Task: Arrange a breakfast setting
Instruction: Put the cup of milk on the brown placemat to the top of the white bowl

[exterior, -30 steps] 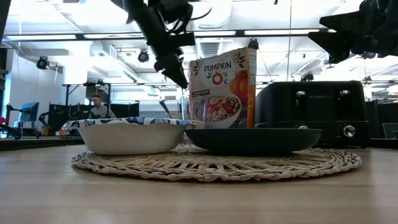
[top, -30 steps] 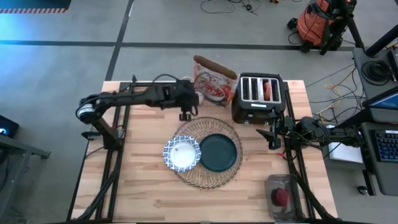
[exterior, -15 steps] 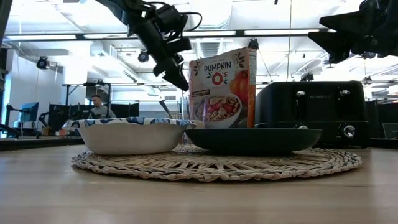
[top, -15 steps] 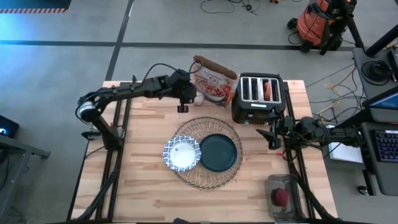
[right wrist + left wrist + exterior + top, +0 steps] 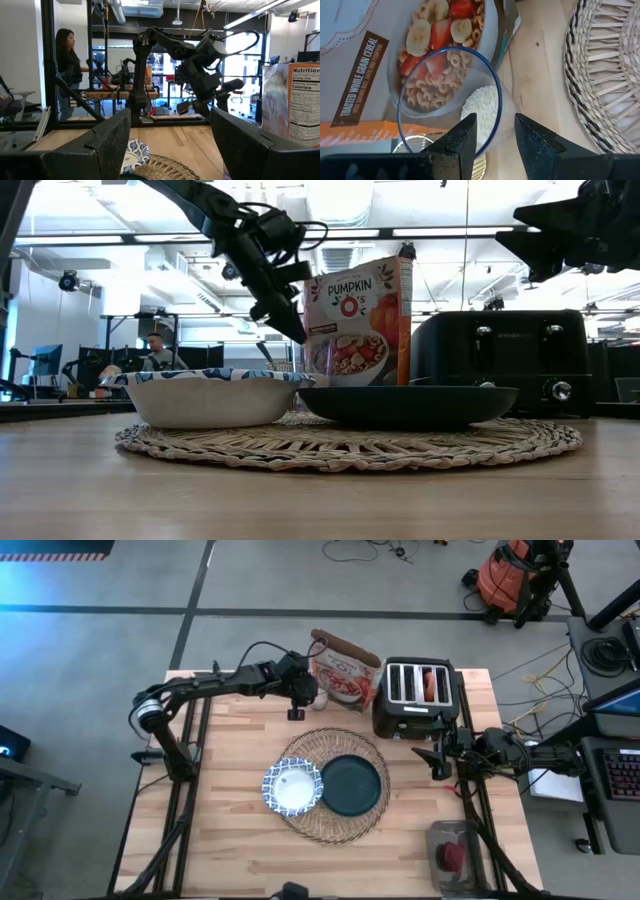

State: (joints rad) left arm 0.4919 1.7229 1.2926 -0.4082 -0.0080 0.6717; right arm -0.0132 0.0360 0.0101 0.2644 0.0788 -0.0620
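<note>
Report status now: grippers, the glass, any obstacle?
Left gripper open, above small clear glass beside cereal bag. Right gripper open, idle at table's right edge. Glass not yet gripped; bag close behind it.

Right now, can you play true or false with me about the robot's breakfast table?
1. The bowl and the plate both sit on the placemat. True.
2. The left gripper is holding the bowl. False: it hangs open by the small glass, next to the cereal bag.
3. The toaster is white. False: it is black.
4. The right gripper waits beside the toaster. True.
</note>
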